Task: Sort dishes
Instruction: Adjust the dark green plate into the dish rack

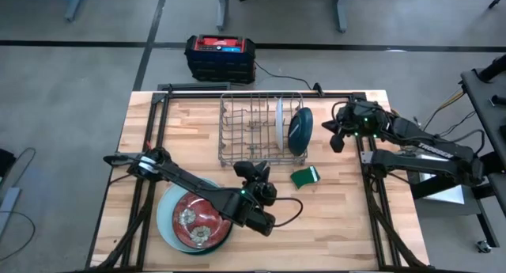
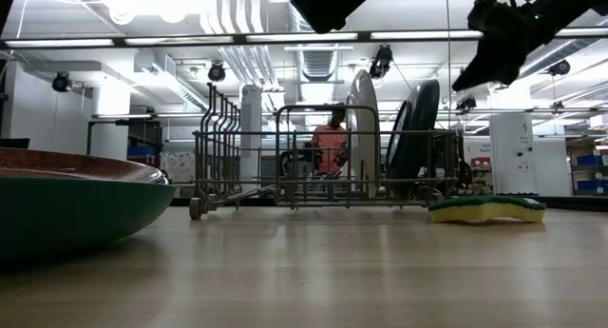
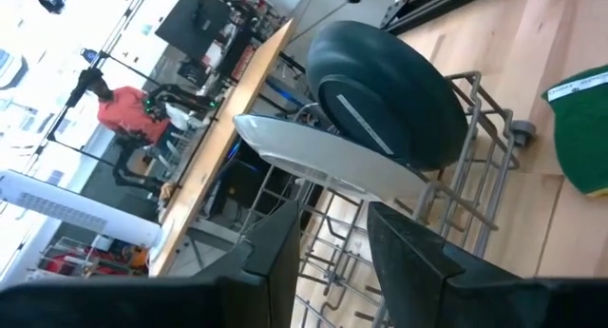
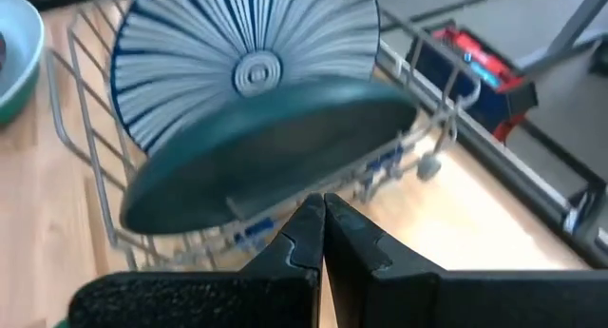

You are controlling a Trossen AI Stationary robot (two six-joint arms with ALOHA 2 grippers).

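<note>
A thin white plate [image 1: 279, 121] and a dark teal plate [image 1: 299, 130] stand on edge in the right end of the grey wire rack [image 1: 245, 130]. They also show in the right wrist view, the white plate [image 4: 252, 71] with blue rays behind the teal plate [image 4: 275, 147]. A dark red-brown plate [image 1: 198, 216] lies in a large pale blue-white plate [image 1: 168, 218] at the near left. My left gripper [image 1: 253, 172] is open and empty just near the rack. My right gripper [image 1: 338, 138] is shut and empty, right of the teal plate.
A small green white-edged sponge [image 1: 305, 176] lies on the table right of my left gripper. A black and red box [image 1: 220, 53] stands beyond the far edge. A person in red [image 2: 331, 143] shows in the room behind. Bare wood lies at the near right.
</note>
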